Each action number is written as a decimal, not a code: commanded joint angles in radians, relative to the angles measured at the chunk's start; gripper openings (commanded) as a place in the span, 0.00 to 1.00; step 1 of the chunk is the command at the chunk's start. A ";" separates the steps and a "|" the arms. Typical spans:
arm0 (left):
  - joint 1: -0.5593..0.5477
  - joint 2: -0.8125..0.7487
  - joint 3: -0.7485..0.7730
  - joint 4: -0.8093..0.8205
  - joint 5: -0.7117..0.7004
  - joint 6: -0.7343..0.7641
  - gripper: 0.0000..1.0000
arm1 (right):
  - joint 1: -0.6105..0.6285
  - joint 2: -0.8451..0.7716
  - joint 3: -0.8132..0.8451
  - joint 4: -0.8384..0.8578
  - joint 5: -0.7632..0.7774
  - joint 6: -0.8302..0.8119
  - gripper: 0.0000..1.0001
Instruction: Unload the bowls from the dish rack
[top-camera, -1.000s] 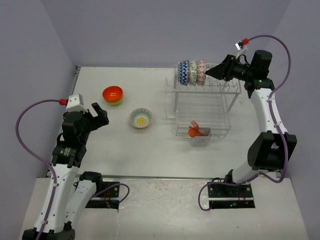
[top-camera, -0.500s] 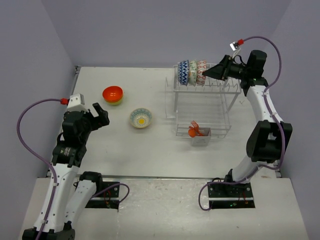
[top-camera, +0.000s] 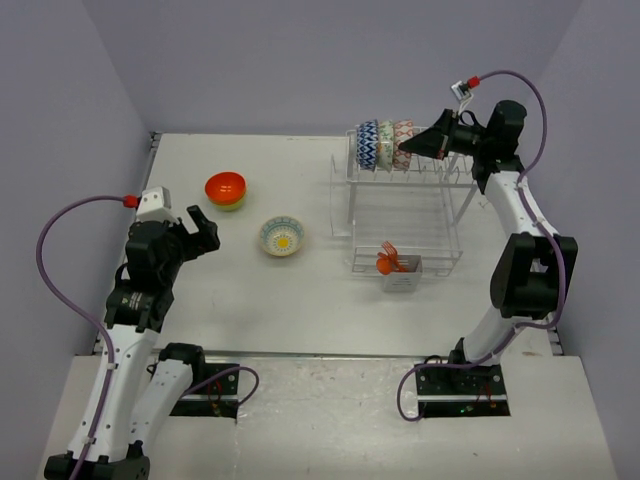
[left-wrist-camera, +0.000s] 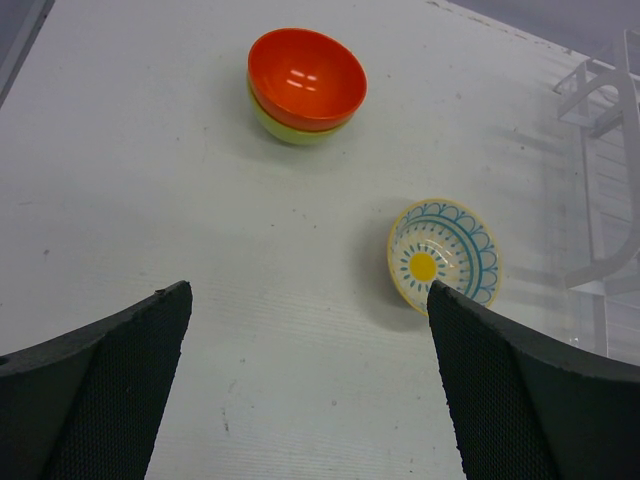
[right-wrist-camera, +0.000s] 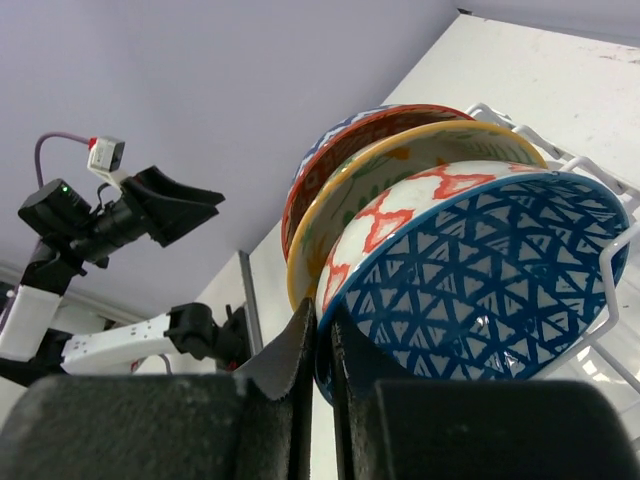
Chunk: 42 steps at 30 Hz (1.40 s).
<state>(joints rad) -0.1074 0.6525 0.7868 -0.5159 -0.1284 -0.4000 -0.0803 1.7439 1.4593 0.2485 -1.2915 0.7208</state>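
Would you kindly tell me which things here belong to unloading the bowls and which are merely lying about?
Job: dish rack; blue-white zigzag bowl, green-white patterned bowl and red-pink patterned bowl in its top row; orange bowl nested in lime-green bowl, and pale yellow bowl, on the table; right end effector.
Lying about: orange utensils, white caddy, purple cables.

The left arm (top-camera: 112, 355) and right arm (top-camera: 530, 215) both have white links and black joints. A purple cable (top-camera: 41, 250) with a red plug (top-camera: 127, 202) loops off each. The jaws are black wedges with mesh-textured pads (left-wrist-camera: 120, 400).
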 joint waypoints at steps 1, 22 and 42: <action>-0.006 -0.004 -0.009 0.048 0.021 0.021 1.00 | -0.004 0.000 -0.019 0.089 -0.003 0.039 0.05; -0.005 -0.007 -0.011 0.048 0.021 0.023 1.00 | -0.056 -0.136 -0.089 0.388 -0.006 0.223 0.00; -0.005 -0.027 0.000 0.028 -0.074 -0.003 1.00 | -0.053 -0.334 -0.088 0.328 0.041 0.214 0.00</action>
<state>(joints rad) -0.1074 0.6449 0.7868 -0.5140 -0.1478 -0.4011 -0.1650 1.5166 1.3457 0.5713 -1.2697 0.9764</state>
